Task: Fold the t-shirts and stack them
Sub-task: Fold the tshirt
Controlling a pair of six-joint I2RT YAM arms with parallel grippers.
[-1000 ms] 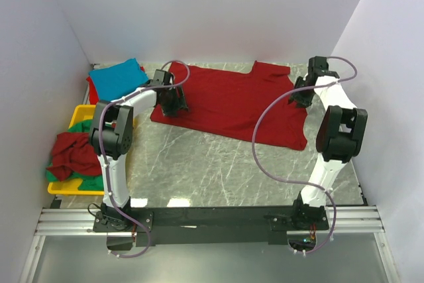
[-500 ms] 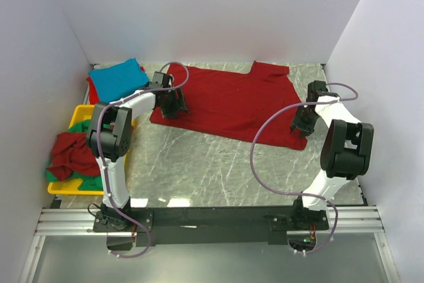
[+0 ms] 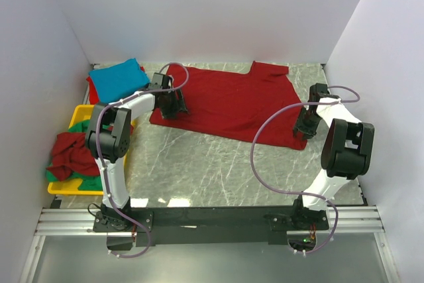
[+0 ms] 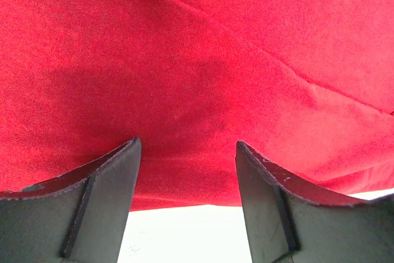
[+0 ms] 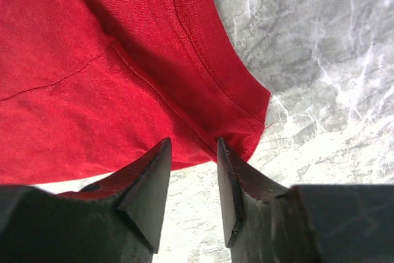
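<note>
Counter (image 3: 199, 164) carries dark red t-shirt (image 3: 228, 104), spread flat. Left fingers (image 4: 104, 201) released, wide apart, low over shirt's left edge. Right fingers (image 5: 144, 195) released, narrow gap, nothing between, at shirt's near right corner. Turquoise t-shirt (image 3: 118, 77) lies folded just left of red shirt.

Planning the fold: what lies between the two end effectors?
Only the spread red shirt, with nothing on it; the top view shows this.

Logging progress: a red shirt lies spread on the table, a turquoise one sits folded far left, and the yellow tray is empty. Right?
No: the yellow tray holds a crumpled red shirt over green cloth, as the top view shows. The rest is right.
</note>
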